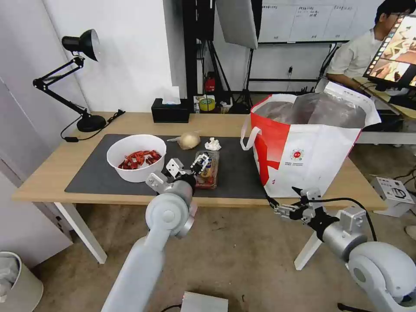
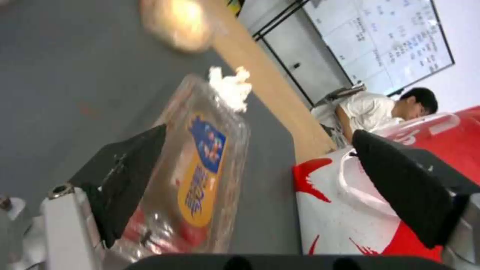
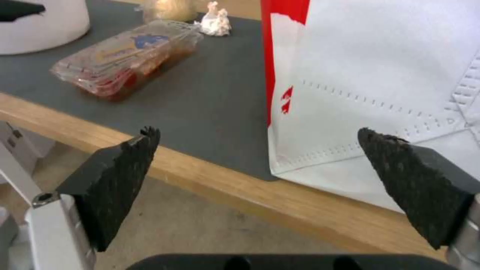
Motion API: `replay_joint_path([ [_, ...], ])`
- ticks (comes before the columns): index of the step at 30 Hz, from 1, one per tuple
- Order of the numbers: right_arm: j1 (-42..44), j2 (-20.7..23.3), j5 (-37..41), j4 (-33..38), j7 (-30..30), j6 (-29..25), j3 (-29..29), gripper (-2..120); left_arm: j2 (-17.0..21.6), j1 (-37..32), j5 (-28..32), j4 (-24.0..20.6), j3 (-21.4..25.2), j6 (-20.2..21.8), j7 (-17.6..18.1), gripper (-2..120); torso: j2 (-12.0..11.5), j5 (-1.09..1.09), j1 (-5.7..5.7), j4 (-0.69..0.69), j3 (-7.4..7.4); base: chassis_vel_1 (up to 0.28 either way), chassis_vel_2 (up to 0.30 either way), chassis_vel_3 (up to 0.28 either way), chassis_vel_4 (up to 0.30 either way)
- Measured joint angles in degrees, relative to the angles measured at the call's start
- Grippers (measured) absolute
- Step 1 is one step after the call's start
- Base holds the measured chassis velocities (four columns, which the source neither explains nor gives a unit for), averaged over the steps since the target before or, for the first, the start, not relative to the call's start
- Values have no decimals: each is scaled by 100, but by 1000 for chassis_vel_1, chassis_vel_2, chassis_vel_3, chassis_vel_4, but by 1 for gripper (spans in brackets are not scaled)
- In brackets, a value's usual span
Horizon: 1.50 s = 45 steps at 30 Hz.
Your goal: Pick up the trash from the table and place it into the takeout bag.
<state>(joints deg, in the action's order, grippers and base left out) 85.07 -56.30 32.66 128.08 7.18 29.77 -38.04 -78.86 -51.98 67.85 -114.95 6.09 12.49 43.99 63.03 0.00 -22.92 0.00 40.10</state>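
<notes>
A: Where was the left end effector (image 1: 187,165)?

B: Over the dark mat (image 1: 242,173) on the counter (image 1: 52,173), at the near end of the clear plastic tray (image 1: 207,170). Its fingers were spread wide. In the left wrist view one pad (image 2: 130,176) sat just beside the tray (image 2: 200,180), the other well apart from it, toward the bag.

A: And the rest of the trash?

B: The white bowl (image 1: 135,157) of red shells stood on the mat to the left of the tray. The film-wrapped beige lump (image 1: 188,140) and the small tissue wad (image 1: 212,144) lay beyond the tray's far end, near each other.

A: The takeout bag?

B: The takeout bag (image 1: 320,151) stood upright at the right end of the counter, mouth open, foil lining showing.

A: The right end effector?

B: The right end effector (image 1: 284,211) hung off the counter's front edge, below the bag's corner, fingers spread and holding nothing.
</notes>
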Motion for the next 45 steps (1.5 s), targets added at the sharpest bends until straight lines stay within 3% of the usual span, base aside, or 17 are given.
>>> replay_joint_path([
  [4, 2, -9, 0, 23, 0, 0, 0, 100, 195, -25, -267, -60, -46, 40, -235, 92, 0, 0, 0, 0, 0, 0, 0, 0, 0],
  [7, -4, -5, 1, 41, -1, 0, 9, 100, 599, -87, -1279, -31, -173, 127, -964, 75, 0, -1, 0, 0, 0, 0, 0, 0, 0],
  [8, -4, -5, 1, 41, -1, 0, 9, 100, 599, -87, -1279, -31, -173, 127, -964, 75, 0, -1, 0, 0, 0, 0, 0, 0, 0],
  [11, -35, 18, 14, 39, -4, -1, 14, 100, 991, -71, -2153, 68, -377, 151, -1588, 62, 0, -1, 0, 1, 0, 0, 0, 0, 0],
  [12, -35, 18, 14, 39, -4, -1, 14, 100, 991, -71, -2153, 68, -377, 151, -1588, 62, 0, -1, 0, 1, 0, 0, 0, 0, 0],
  [15, -81, 25, 149, 20, -20, -9, 26, 100, 1404, 71, -2848, 238, -647, 136, -2117, 47, 0, -1, 0, 1, 0, 0, 0, 0, 0],
  [16, -81, 25, 149, 20, -20, -9, 26, 100, 1404, 71, -2848, 238, -647, 136, -2117, 47, 0, -1, 0, 1, 0, 0, 0, 0, 0],
  [19, -109, 11, 210, -6, -25, -10, 50, 100, 1757, 277, -3272, 424, -935, 9, -2533, 31, 0, -1, 0, 0, 0, 0, 0, 0, 0],
  [23, -133, -18, 257, -40, -27, -16, 72, 100, 2021, 512, -3413, 606, -1222, -104, -2792, 17, 0, 0, 0, 0, 0, 0, 0, 0, 0],
  [25, -142, -26, 270, -48, -27, -17, 78, 100, 2055, 565, -3414, 645, -1275, -115, -2847, 14, 0, 0, 0, 0, 0, 0, 0, 0, 0],
  [28, -177, -41, 300, -75, -28, -18, 103, 100, 2117, 699, -3386, 787, -1400, -126, -3013, 0, 0, 0, 0, 0, 0, 0, 0, 0, 0],
  [45, -406, -31, 1015, -205, -117, -8, 304, 100, 2249, 933, -3346, 1183, -1705, -108, -3685, 0, -1, 0, 0, 0, 0, 0, 0, 0, 0],
])
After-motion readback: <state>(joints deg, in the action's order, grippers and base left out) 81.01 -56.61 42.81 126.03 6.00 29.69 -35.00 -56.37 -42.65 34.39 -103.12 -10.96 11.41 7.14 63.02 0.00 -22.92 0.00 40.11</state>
